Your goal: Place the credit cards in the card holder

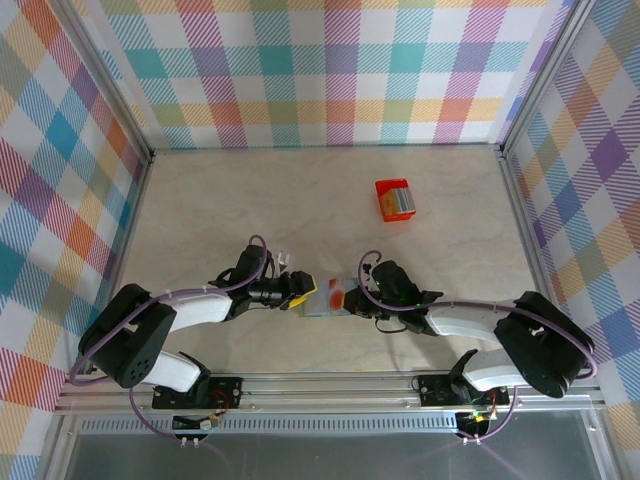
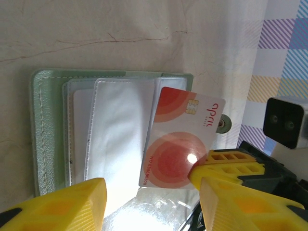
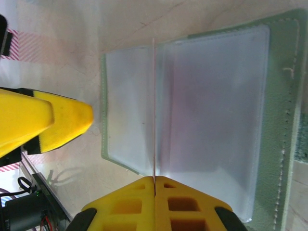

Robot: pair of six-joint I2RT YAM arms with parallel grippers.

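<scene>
Risk: card, pinched by right gripper, tilts over the 3 o'clock sleeves of holder on table. It may snag a sleeve edge and shove the holder. Left gripper is spread.

We see a pale beige tabletop with faint marbled veins, closed in on three sides by checked panels. Two things lie directly on it. The card holder lies open and flat close to the near edge, about midway across, with its grey-green cover down on the surface and its clear sleeves facing up. The left wrist view shows its stitched green border resting on the veined tabletop. A red box sits well apart from it, farther back and to the right, with something grey inside.
</scene>
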